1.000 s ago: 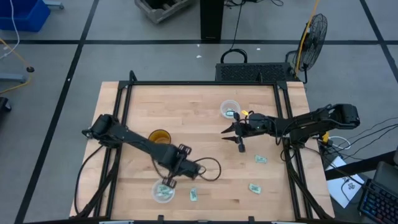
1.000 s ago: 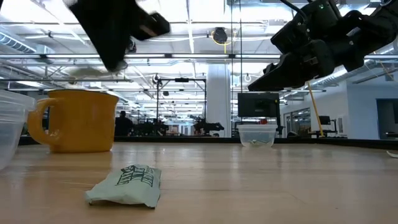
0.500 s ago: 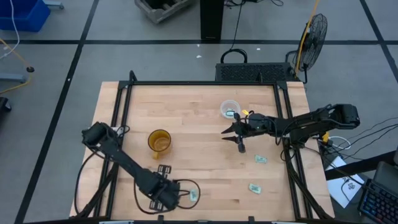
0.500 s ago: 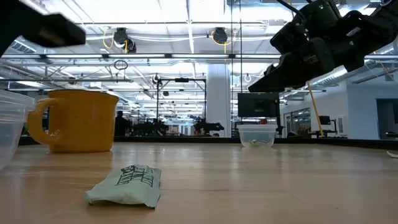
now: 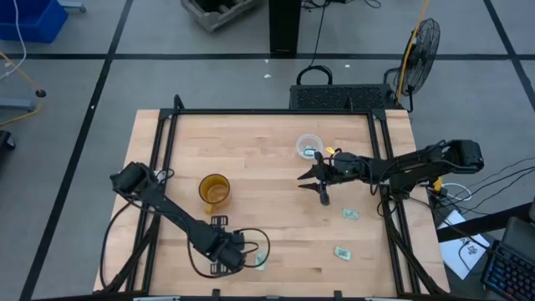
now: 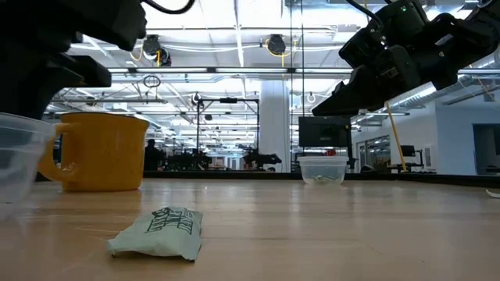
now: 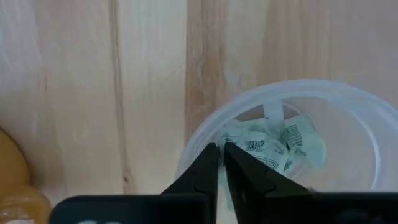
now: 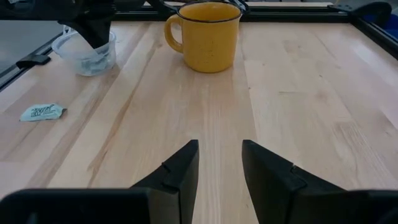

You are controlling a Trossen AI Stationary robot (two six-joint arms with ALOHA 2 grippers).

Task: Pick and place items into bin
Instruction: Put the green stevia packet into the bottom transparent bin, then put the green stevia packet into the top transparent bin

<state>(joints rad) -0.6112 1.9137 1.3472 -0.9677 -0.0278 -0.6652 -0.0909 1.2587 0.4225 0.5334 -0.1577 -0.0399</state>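
Note:
Small pale green-and-white packets are the items. One lies flat on the table (image 5: 261, 261), also shown as a packet (image 6: 160, 230) in the low view and a packet (image 8: 41, 112) in the right wrist view. Two more packets (image 5: 350, 214) (image 5: 342, 252) lie near the right edge. Several packets (image 7: 280, 140) sit in a clear cup (image 7: 348, 99) near the near edge. My left gripper (image 7: 221, 149) (image 5: 224, 255) is shut, directly over that cup's rim. My right gripper (image 5: 308, 181) (image 8: 221, 152) hovers open above mid-table, pointing left. My left gripper comes from above, pointing down, with its shut fingertips (image 7: 211, 155) at the inner side of the clear cup's rim (image 7: 202, 134). Whether they touch the rim or the packets below, I cannot tell.
A yellow mug (image 5: 215, 189) (image 8: 205, 34) stands left of centre. A second clear cup (image 5: 309, 148) (image 6: 322, 169) with a packet in it stands near the far edge, beside the right arm. A black frame edges the table (image 5: 251, 113). Bare wood lies between the two grippers.
My left arm has swung toward the table's near edge and come down low over the near clear cup; its gripper stays above that cup. In the low view the cup reaches farther into the picture than before. My right arm has kept still.

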